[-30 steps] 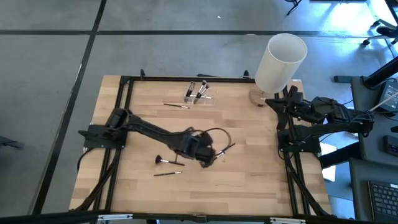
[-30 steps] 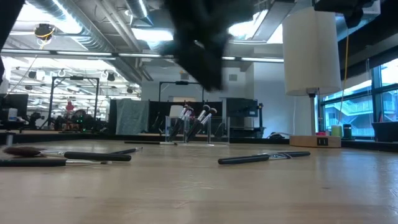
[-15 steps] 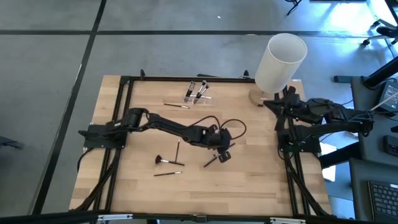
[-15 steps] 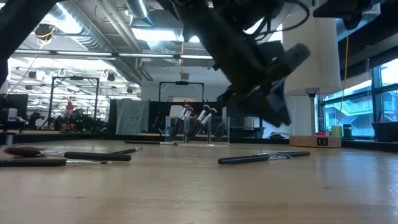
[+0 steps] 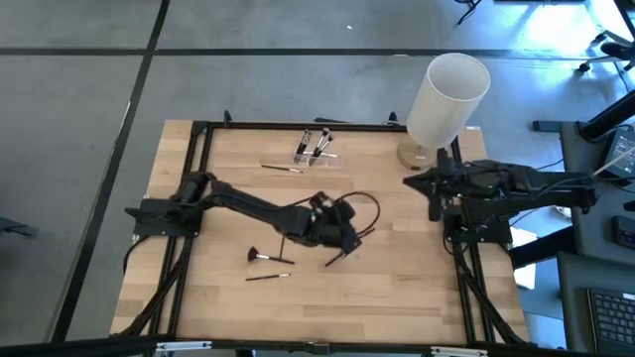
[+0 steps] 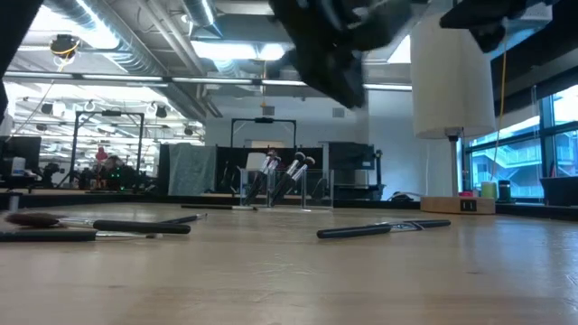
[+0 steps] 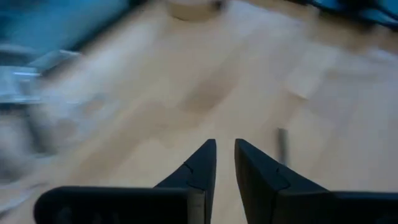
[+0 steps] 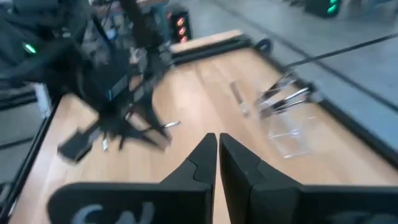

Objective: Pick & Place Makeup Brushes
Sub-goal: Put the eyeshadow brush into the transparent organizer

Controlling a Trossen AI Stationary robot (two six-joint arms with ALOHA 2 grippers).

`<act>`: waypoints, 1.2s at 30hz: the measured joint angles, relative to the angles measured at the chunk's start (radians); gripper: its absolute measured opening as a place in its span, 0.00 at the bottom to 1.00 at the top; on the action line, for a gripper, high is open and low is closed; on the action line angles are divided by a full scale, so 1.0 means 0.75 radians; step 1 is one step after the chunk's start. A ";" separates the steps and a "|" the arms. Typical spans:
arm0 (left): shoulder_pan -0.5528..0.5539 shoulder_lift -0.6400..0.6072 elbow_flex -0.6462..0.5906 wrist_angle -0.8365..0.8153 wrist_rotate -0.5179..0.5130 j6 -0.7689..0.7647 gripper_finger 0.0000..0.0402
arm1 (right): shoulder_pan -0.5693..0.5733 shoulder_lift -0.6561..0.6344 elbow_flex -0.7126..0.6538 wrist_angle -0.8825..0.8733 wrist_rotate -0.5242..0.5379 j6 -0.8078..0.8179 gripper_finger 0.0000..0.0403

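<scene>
My left gripper: mid-counter, fingers a narrow gap apart, empty, well above one brush. My right gripper: at the counter's right edge, fingers nearly closed, empty. Other brushes lie left of centre; several stand in the clear holder at the back.

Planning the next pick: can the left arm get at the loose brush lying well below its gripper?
Probably yes: the left gripper hovers well above that brush, nothing lying between them.
</scene>
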 joint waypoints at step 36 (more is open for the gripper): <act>-0.156 0.129 -0.001 -0.705 -0.087 -0.664 0.06 | 0.000 1.235 0.000 0.265 -0.573 -0.633 0.29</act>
